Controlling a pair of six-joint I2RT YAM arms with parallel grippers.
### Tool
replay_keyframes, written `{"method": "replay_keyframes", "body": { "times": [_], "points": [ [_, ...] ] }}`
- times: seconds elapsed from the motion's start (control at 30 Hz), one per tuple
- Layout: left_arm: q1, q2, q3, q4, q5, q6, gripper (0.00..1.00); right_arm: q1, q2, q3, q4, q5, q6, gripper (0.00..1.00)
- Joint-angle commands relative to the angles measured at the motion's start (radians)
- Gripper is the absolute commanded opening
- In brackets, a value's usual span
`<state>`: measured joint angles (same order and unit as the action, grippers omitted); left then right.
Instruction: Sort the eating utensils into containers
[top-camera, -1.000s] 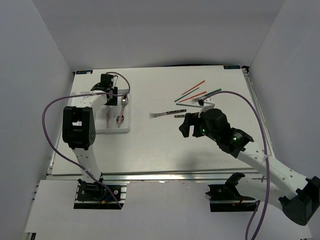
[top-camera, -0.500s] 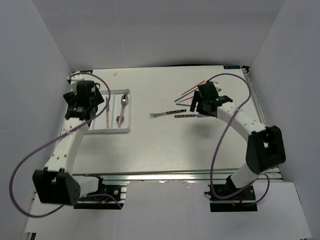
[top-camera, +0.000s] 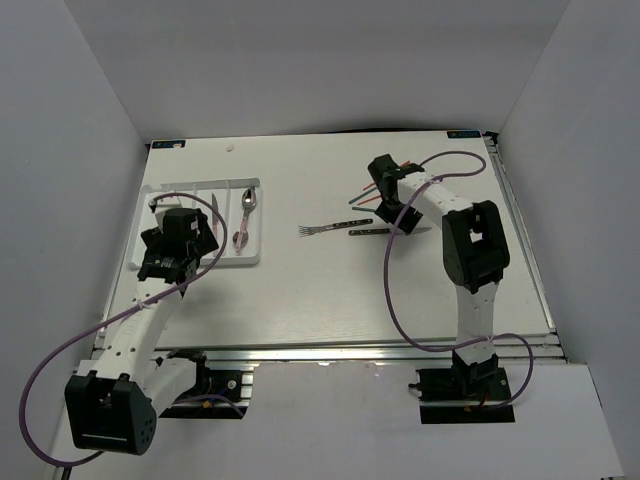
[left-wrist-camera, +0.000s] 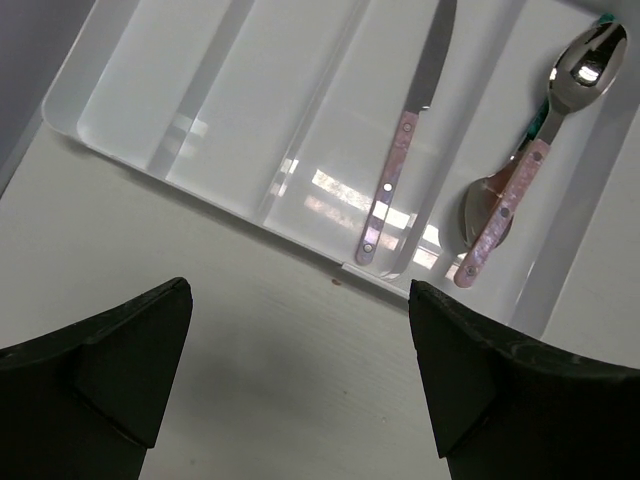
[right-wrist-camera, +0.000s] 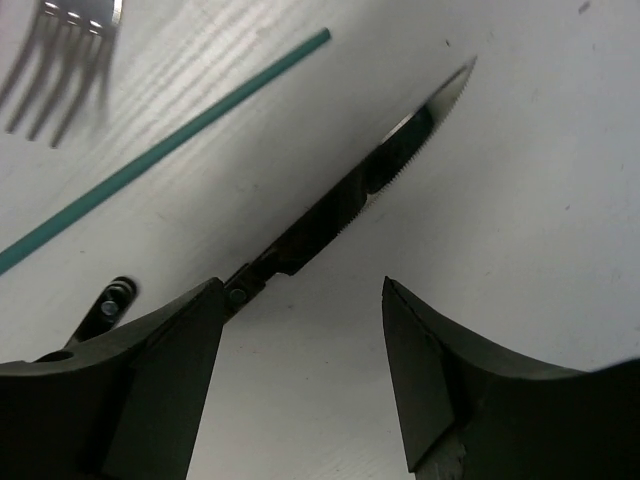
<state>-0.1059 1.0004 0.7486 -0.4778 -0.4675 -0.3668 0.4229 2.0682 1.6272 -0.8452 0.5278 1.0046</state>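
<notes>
Top external view: the white slotted tray (top-camera: 228, 228) lies at the far left of the table (top-camera: 300, 290), and the loose utensils are scattered at the far right, where the right arm reaches.

Left wrist view: the left gripper (left-wrist-camera: 300, 300) hangs over bare table just near of the tray, with its claw spread wide and holding nothing. One long slot holds the pink-handled knife (left-wrist-camera: 405, 150), which has a plain steel blade and a speckled, riveted handle. The next slot to the right holds two spoons (left-wrist-camera: 585, 70) with mirror-bright bowls. The pink handle of one crosses the bowl of the other.

Right wrist view: the right gripper (right-wrist-camera: 300, 300) is low over the table with its claw apart and only tabletop between the fingers. The dark-handled knife (right-wrist-camera: 380, 170) lies flat, its serrated blade pointing away and its handle passing beside one finger (right-wrist-camera: 120, 400). Whether they touch cannot be told. Beyond it lie a teal-green chopstick (right-wrist-camera: 170, 140) and the blurred tines of a fork (right-wrist-camera: 60, 60).
</notes>
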Motion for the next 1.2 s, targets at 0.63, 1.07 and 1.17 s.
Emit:
{"method": "replay_keyframes", "body": {
  "times": [0.63,1.07,1.17],
  "points": [
    [-0.051,-0.013,0.001,0.045,0.115,0.026,0.98,0.042,0.122,-0.046,-0.078,-0.035,0.357,0.52],
    [-0.072,-0.040,-0.005,0.051,0.160,0.032,0.98,0.047,0.002,-0.348,0.068,-0.091,0.401,0.00],
    [-0.074,-0.033,-0.008,0.074,0.333,0.028,0.98,0.079,-0.112,-0.467,0.247,-0.084,0.203,0.00]
  ]
}}
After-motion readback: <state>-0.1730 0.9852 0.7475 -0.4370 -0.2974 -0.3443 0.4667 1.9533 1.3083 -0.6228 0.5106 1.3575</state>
